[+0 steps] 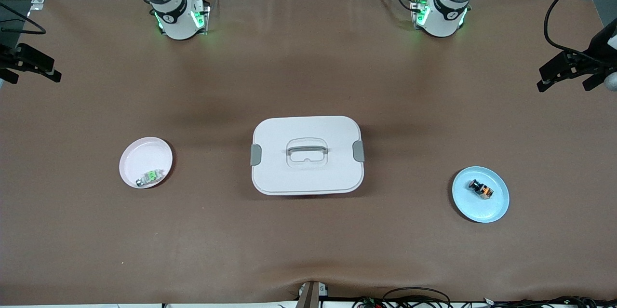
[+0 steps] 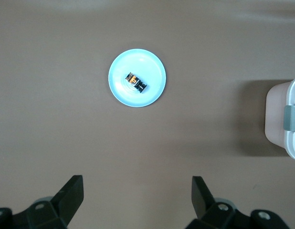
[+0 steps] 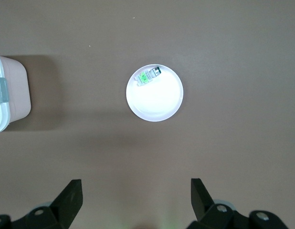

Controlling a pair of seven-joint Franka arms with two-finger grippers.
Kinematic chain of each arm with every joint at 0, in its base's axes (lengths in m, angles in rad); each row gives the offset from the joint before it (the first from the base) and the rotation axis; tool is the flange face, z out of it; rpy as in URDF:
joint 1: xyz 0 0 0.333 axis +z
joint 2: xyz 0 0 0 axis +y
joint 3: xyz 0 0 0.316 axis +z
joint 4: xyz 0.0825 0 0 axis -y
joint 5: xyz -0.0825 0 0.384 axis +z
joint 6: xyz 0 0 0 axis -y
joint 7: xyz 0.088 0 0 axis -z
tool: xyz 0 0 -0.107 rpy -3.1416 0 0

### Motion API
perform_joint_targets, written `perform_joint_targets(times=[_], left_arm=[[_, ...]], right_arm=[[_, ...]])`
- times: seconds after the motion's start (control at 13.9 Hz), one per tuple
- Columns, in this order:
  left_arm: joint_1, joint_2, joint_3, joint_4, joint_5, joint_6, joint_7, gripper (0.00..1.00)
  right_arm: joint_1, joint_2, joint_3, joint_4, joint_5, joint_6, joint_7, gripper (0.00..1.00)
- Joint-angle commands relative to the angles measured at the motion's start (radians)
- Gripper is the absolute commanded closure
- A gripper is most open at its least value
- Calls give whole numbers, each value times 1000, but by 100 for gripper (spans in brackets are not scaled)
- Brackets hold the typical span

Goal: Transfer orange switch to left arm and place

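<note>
The orange switch (image 1: pixel 480 188), small and black with an orange end, lies on a light-blue plate (image 1: pixel 482 212) toward the left arm's end of the table. It also shows in the left wrist view (image 2: pixel 136 82) on that plate (image 2: pixel 148 62). My left gripper (image 2: pixel 138 183) is open and empty, high above the table and well short of the plate. My right gripper (image 3: pixel 136 186) is open and empty, high above the table toward the right arm's end. The white box (image 1: pixel 289 129) with grey clips stands shut at mid-table. Both grippers show in the front view.
A pink plate (image 1: pixel 144 154) toward the right arm's end holds a small clear-silver component with a green part (image 1: pixel 150 176), which also shows in the right wrist view (image 3: pixel 148 75). The box's edge shows in both wrist views (image 2: pixel 286 119) (image 3: pixel 9 90). My black grippers hang over the table's ends.
</note>
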Motion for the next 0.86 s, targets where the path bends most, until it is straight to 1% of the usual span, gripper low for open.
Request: perform_joint_targets(times=[0.0, 0.14, 0.29, 0.79], left_arm=[[-7, 14, -1, 38, -4, -42, 17, 0], [-10, 22, -10, 38, -1, -68, 9, 0], [-8, 36, -12, 38, -2, -70, 9, 0], [-8, 37, -12, 37, -13, -73, 8, 0]], right_arm=[[-2, -19, 0, -6, 4, -3, 10, 0], [-2, -19, 0, -6, 4, -3, 10, 0], [-2, -19, 0, -6, 4, -1, 10, 0], [-1, -19, 0, -6, 4, 3, 10, 0]])
